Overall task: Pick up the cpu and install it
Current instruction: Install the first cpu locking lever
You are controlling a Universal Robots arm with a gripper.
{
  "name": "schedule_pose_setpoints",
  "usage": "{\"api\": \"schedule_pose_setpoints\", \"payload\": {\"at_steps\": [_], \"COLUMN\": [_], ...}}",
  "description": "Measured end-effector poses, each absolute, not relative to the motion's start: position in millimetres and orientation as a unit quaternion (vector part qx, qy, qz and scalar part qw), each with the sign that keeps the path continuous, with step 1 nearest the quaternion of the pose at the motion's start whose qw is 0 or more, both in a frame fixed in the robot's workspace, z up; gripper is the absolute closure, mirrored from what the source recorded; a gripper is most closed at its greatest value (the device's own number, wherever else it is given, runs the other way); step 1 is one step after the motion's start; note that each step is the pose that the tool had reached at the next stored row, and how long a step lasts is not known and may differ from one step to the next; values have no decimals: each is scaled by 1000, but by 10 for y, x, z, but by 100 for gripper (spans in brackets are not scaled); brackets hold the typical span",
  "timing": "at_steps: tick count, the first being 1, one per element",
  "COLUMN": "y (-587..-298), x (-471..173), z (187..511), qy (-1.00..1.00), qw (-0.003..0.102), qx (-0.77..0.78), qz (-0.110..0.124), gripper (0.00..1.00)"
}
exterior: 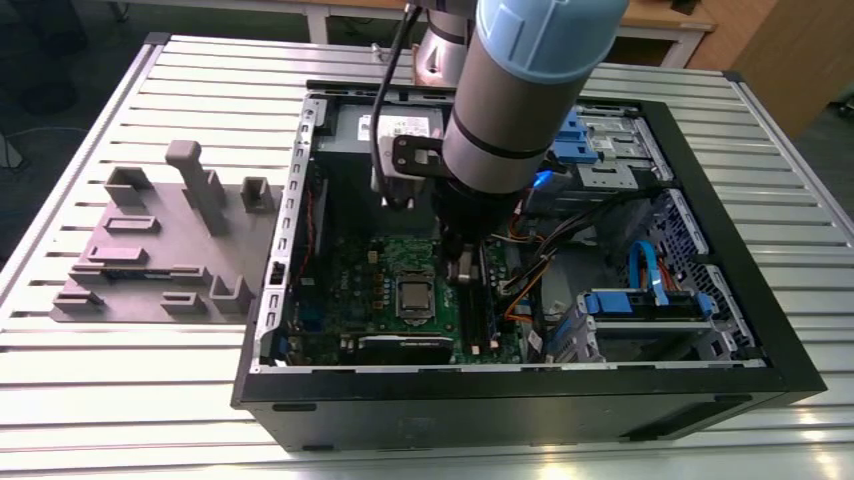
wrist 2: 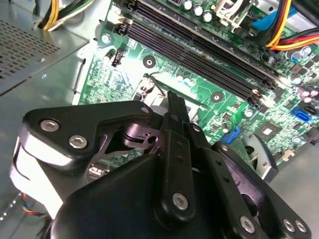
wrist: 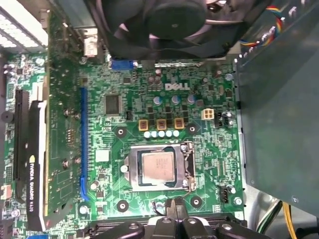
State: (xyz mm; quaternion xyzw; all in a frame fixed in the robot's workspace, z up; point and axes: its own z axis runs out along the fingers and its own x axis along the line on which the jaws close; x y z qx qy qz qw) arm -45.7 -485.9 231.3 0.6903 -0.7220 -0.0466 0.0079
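- The open computer case (exterior: 694,250) lies on the slatted counter (exterior: 80,380), with a mauve-grey tray (exterior: 147,250) at the exterior view's left.
- The green motherboard (wrist: 124,94) fills the case floor.
- The gripper (wrist: 172,209) hovers just beside the socket frame (wrist: 188,167); its fingers look pressed together, holding nothing.
- The cpu (wrist: 158,167) sits flat in the socket: light, stiff, slippery, fragile underneath, so probably best held by opposite edges.

- The black gripper (wrist 2: 175,107) is seen from behind, over a green motherboard (wrist 2: 164,64);
- long dark memory slots (wrist 2: 209,47) are seen beyond it
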Motion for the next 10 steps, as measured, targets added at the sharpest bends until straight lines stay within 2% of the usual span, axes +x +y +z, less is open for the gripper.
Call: {"api": "schedule_pose_setpoints", "payload": {"at_steps": [10], "y": [-4920], "x": [-465], "z": [2286], "qy": [-713], "qw": [9], "qx": [700], "qz": [-45], "gripper": [90]}}
